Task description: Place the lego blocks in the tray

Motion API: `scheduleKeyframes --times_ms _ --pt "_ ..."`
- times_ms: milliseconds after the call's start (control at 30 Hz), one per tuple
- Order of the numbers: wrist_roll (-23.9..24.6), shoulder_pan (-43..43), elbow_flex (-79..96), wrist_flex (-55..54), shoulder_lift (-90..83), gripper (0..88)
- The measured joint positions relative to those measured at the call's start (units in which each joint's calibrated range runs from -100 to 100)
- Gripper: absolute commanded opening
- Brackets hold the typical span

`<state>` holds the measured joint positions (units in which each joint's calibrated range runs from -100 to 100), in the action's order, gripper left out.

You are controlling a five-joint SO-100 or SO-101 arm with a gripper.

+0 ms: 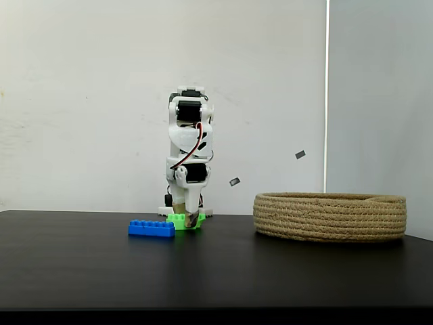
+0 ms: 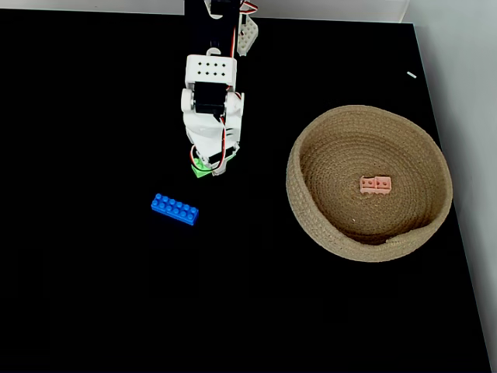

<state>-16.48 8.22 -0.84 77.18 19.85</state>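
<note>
End effector [image 1: 189, 218] straddles the green brick [image 1: 180, 221] right beneath it, though whether it has clamped is unclear. Tray [image 2: 311, 210] sits well to the right, overhead; blue brick [image 2: 174, 209] nearby.

Black table [image 2: 93, 311], blue brick [image 2: 174, 210] and green brick [image 2: 200, 168] lying on it, rope basket [image 2: 311, 217] at right

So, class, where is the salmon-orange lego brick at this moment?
In the fixed view from above, the salmon-orange brick lies inside the rope tray, right of centre on its floor, far right of the gripper.
</note>
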Motion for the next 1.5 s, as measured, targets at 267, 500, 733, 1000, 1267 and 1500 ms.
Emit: scheduleKeyframes --times_ms 267,500,733,1000,1267,1500 --pt "7.2 -1.1 -2.3 8.7 -7.3 0.0" --pt "18.5 -6.8 -4.0 14.0 -18.7 0.0" --pt "29.7 -20.4 -2.1 12.7 -26.0 0.0" --pt "37.7 -34.1 1.1 4.2 -26.2 0.0" --pt "40.8 -37.6 1.1 -3.8 -22.0 27.6" --pt "43.3 -37.5 3.1 -4.0 -21.8 35.7"
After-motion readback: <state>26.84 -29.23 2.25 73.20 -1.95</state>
